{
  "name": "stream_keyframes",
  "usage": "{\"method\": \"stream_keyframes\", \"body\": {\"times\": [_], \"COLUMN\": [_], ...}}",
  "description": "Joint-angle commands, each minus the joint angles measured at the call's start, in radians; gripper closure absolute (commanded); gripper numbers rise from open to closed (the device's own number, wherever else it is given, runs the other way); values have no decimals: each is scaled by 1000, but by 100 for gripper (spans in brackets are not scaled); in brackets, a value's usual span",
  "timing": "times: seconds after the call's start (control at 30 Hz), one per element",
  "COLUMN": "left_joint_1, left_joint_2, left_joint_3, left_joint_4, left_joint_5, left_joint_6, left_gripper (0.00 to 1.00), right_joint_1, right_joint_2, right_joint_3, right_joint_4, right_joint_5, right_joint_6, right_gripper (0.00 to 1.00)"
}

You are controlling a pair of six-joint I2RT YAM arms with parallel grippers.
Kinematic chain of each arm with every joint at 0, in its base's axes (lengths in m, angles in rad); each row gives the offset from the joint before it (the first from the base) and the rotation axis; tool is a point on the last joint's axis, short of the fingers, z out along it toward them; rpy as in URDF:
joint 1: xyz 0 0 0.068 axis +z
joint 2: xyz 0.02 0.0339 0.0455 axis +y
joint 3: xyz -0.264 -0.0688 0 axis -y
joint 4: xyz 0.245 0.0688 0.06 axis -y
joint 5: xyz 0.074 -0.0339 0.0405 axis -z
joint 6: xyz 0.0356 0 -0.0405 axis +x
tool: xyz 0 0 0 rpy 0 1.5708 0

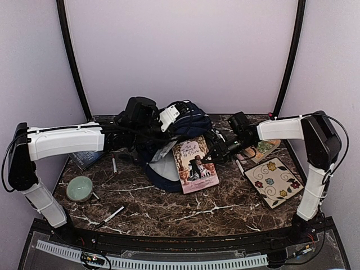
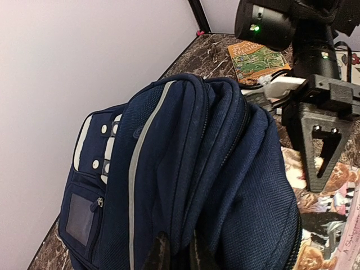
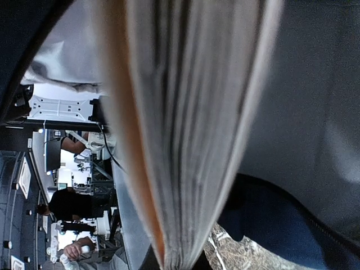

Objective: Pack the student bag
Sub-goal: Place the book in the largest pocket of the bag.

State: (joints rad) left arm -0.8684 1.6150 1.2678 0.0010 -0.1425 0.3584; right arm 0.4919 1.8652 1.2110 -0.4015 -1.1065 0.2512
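I am counting one student bag [image 2: 185,169], one pink-covered book [image 1: 195,164], one green-covered book [image 1: 261,149], one dark book [image 1: 86,160] half hidden under the left arm, one flowered tile [image 1: 274,181], one green bowl [image 1: 79,188] and three white pens [image 1: 114,164] [image 1: 113,214]. Everything but the pink-covered book is sitting on a dark marble surface [image 1: 169,216] with white veins, and pale lilac walls with black poles in the back corners are closing it in. The bag is standing at the back centre of the surface, and its navy top is bunching upward. The left claw [image 2: 179,256] is pinching a fold of that top fabric, its fingers nearly together. The right claw [image 1: 218,149] is clamping the pink-covered book by its edge, with the page block filling its wrist view, and the book is held up at the bag's open front.
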Motion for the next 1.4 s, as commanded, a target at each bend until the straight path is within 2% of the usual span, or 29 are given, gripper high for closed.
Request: {"method": "stream_keyframes", "body": {"times": [0.0, 0.2, 0.37, 0.47, 0.7, 0.77, 0.9, 0.93, 1.07, 1.37], "left_joint_1": [-40, -60, -74, -78, -84, -85, -85, -85, -86, -85], "left_joint_2": [-120, -141, -151, -155, -172, -179, -192, -193, -199, -211], "left_joint_3": [-24, -63, -87, -98, -120, -131, -160, -167, -190, -219], "left_joint_4": [207, 237, 252, 255, 263, 261, 264, 266, 282, 317], "left_joint_5": [75, 74, 80, 93, 101, 92, 62, 54, 34, 19], "left_joint_6": [-8, -32, -36, -38, -28, -25, -14, -11, 11, 6], "left_gripper": [100, 100, 100, 100, 100, 100, 100, 100, 100, 100], "right_joint_1": [25, 28, 27, 29, 26, 22, 22, 21, 27, 53], "right_joint_2": [91, 171, 253, 291, 419, 442, 391, 369, 260, 57], "right_joint_3": [61, 79, 158, 165, 295, 326, 289, 279, 182, -6], "right_joint_4": [126, 276, 292, 405, 361, 349, 342, 335, 337, 234], "right_joint_5": [-63, -38, 27, 42, 106, 89, 110, 119, 172, 366], "right_joint_6": [173, 361, 387, 481, 440, 435, 424, 414, 372, 158], "right_gripper": [100, 100, 100, 100, 100, 94, 66, 62, 55, 39]}}
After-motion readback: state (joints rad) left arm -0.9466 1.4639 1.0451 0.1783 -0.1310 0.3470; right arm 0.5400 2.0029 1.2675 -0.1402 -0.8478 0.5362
